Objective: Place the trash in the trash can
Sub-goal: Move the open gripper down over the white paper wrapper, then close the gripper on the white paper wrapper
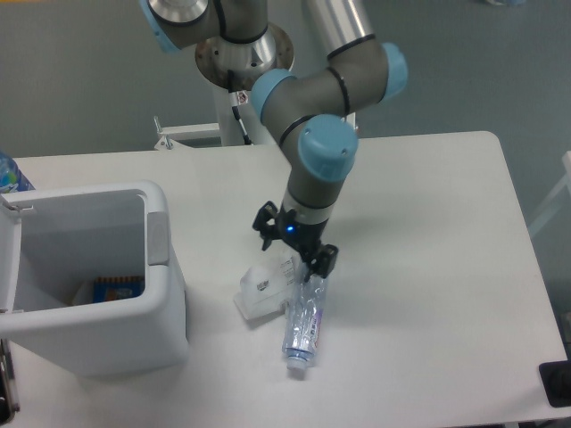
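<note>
We find the black two-finger gripper (295,251) of the grey, blue-jointed arm (314,134) low over the white worktop (428,267), with its jaws spread apart and closed on nothing. The jaws stand over the upper end of the crushed clear plastic bottle with blue-red label and white cap (305,316); we cannot tell whether they touch it. The bottle lies flat, its capped end toward the near edge of the worktop. The small flat whitish packet with printed label (261,287) lies just beside the bottle on its left, the two touching or nearly so, and one finger hangs above the packet's upper right corner. The large white boxy plastic bin with thick rounded rim and grey side panel (166,294) stands at the left of the worktop, near the packet but apart from it. Its top is open, and we note a small blue and orange item (118,288) lying on its floor. A blue-labelled object (11,174) shows partly at the left edge, behind the bin.
</note>
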